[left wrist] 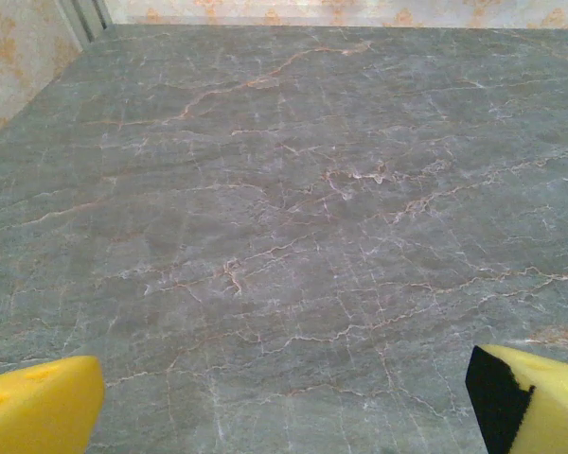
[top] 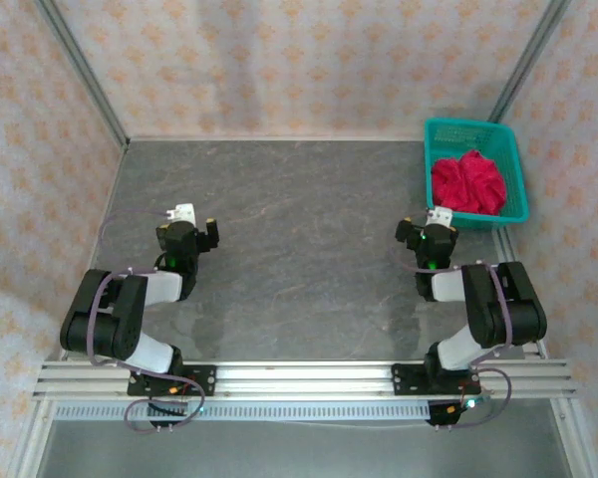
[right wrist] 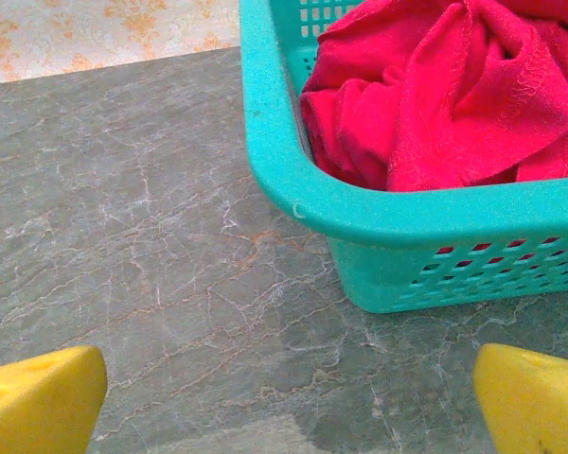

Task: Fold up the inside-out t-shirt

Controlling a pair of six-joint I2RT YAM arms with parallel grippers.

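The inside-out t-shirt (top: 469, 182) is a bright red crumpled heap inside the teal basket (top: 511, 159) at the back right of the table. In the right wrist view the t-shirt (right wrist: 454, 90) bulges above the basket's near rim (right wrist: 379, 213). My right gripper (top: 434, 221) hovers just in front of the basket's near left corner, open, its yellow pads (right wrist: 43, 407) wide apart over bare table. My left gripper (top: 191, 221) is far from the shirt on the table's left side, open, with yellow pads (left wrist: 38, 407) spread over bare stone.
The grey marbled tabletop (top: 299, 249) spreads between the two arms. Patterned walls enclose the table at the back and both sides. A metal rail (top: 299, 378) runs along the near edge by the arm bases.
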